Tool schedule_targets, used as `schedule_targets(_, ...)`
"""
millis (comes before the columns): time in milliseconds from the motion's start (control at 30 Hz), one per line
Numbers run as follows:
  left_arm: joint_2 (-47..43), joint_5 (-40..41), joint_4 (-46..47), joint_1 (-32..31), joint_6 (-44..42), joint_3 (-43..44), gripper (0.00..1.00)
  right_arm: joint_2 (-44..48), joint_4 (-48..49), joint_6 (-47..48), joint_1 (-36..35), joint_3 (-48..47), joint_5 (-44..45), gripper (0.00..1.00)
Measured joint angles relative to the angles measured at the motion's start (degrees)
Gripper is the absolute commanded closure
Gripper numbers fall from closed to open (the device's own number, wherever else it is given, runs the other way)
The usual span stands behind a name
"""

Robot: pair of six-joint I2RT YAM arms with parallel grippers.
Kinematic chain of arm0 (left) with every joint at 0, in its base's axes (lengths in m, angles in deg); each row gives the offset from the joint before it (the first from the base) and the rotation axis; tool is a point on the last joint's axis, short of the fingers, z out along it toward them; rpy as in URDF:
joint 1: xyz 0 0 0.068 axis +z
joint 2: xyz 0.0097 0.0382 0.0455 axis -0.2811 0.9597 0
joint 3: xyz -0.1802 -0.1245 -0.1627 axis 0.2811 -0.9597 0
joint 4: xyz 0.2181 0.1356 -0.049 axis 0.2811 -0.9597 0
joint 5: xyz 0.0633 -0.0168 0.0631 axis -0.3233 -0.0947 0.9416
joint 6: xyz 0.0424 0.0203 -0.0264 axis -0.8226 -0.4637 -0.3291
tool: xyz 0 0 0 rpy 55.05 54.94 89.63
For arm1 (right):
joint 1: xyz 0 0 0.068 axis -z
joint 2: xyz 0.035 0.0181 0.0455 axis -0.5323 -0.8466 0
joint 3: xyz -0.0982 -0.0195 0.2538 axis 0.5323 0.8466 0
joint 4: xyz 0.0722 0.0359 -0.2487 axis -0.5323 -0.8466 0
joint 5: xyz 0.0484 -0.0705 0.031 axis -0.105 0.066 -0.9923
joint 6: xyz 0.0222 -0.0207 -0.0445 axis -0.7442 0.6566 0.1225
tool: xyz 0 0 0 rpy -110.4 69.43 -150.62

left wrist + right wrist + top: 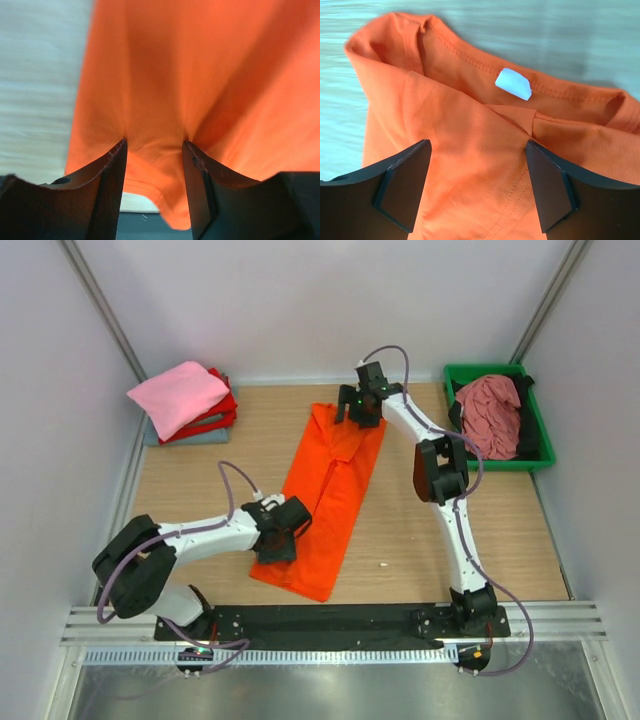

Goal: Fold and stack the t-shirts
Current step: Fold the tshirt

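Left gripper (154,144) half closed, pinching a bunch of the orange tee (330,480) at its near end, right gripper (478,146) spread wide over the collar (470,57), gripping nothing

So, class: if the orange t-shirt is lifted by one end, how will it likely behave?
Probably floppy: the orange t-shirt puckers into creases between the left fingers. Likely light, since thin knit shows at the collar. It may unfold when raised; its folded layers lie loose.
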Motion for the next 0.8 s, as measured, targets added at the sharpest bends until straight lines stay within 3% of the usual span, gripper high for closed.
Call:
schedule_targets(167, 1.40, -3.15, -0.07, -9.79, 6.58, 1.70, 0.50, -3.50, 3.91, 1.40, -2.10, -4.31, -6.25, 0.15)
schedule_targets(500, 7.32, -4.72, -1.49, -15.91, 10.56, 10.93, 0.50, -5.22, 10.38, 1.44, -2.75, -5.03, -10.03, 0.12)
schedule_targets(600, 6.45, -3.76, -3.98, -16.65, 10.62, 13.20, 0.46, -5.42, 10.73, 1.46, -2.75, -5.35, -10.64, 0.12)
schedule_targets(800, -3.52, 4.81, -14.88, -16.74, 8.37, 18.99, 0.29, -5.01, 10.23, 2.29, -2.73, -5.88, -12.04, 0.02)
